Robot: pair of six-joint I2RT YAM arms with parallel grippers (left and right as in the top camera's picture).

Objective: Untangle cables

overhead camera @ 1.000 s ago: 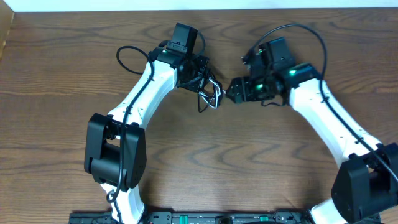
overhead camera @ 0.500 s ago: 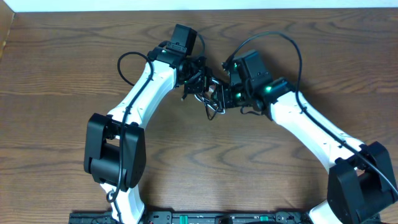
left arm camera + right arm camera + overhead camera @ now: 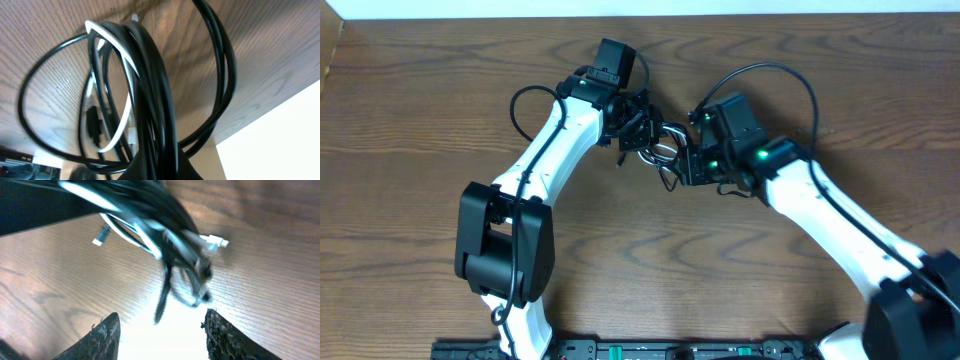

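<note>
Cables (image 3: 661, 150) hang as one tangled bunch between the two arms, toward the far middle of the wooden table (image 3: 440, 100); the bunch appears raised off the wood rather than lying flat on it. From the left wrist, the black cable (image 3: 150, 75) makes several wide loops that cross one another; the white cable (image 3: 97, 29) threads in and out through those loops; both gather into a tight neck at the bottom edge of that view. From the right wrist the bunch is blurred; a white plug (image 3: 220, 242) sticks out to the right and a second plug end (image 3: 98, 241) dangles to the left.

The left gripper (image 3: 636, 132) sits at the bunch's left side; the strands converge on it, so it appears to be pinching the bunch, though the cords hide its fingertips. The right gripper (image 3: 161, 316) is just beside the bunch on the other side; its fingers (image 3: 107, 335) are partly open with nothing between them, and the cords pass beyond their tips.

Judged from this, the task is at an early stage; the bunch is lifted and held from one side, but black and white are not parted anywhere that shows; one cord has yet to be caught by the right gripper, drawn out of the loops and laid well apart from the other.
</note>
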